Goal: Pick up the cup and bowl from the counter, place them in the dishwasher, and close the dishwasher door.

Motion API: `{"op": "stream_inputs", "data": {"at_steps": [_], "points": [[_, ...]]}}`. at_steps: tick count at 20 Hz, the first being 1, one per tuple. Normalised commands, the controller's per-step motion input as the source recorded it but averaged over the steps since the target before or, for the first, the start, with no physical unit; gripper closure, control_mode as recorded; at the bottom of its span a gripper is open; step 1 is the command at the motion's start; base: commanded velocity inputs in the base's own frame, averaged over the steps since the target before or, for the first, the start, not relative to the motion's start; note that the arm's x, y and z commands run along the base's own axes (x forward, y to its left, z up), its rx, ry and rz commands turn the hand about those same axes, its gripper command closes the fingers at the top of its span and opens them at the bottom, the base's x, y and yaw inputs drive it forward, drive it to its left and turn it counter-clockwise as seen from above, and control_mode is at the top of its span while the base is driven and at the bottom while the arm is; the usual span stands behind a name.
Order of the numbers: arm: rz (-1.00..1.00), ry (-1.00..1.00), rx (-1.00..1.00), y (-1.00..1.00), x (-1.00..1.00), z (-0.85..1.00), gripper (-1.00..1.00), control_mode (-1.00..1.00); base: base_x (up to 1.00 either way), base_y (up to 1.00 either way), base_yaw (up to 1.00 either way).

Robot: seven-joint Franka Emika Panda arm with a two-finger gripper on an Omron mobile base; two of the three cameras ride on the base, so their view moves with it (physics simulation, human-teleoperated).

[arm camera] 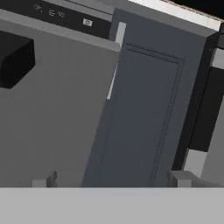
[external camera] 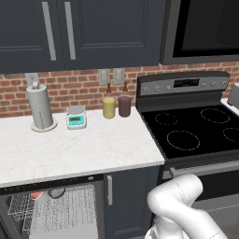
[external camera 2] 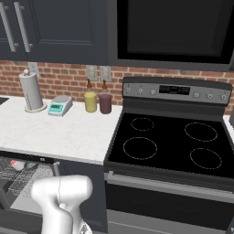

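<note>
Claw (arm camera: pixel 113 179) spread wide, fingertips (arm camera: pixel 178 178) far apart at the bottom of the hand view, nothing between them, touching nothing. It faces the narrow cabinet door (arm camera: pixel 144 118), with the dishwasher door (arm camera: pixel 52 109) panel alongside. The dishwasher (external camera: pixel 56 210) is open under the counter (external camera: pixel 79 144), its wire rack (external camera: pixel 60 214) out, long side running outward from the cabinets. At the rack's back, the cup (external camera: pixel 36 195), red inside, and what looks like the bowl (external camera: pixel 56 192), dark rim, side by side; small, hard to tell orientation.
</note>
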Motion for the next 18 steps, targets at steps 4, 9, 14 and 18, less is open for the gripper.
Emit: {"op": "stream_inputs", "data": {"at_steps": [4, 9, 14, 18], "points": [[0.00, -0.16, -0.01, 0.41, 0.24, -0.12, -1.00, -1.00, 0.00, 0.00, 0.00], [-0.12, -0.02, 0.00, 0.83, -0.67, -0.31, -1.00, -1.00, 0.00, 0.00, 0.00], [-0.20, -0.01, 0.00, 0.69, -0.72, -0.32, -1.00, -1.00, 0.00, 0.00, 0.00], [-0.17, -0.20, 0.00, 0.94, 0.19, -0.08, -1.00, -1.00, 0.00, 0.00, 0.00]]}}
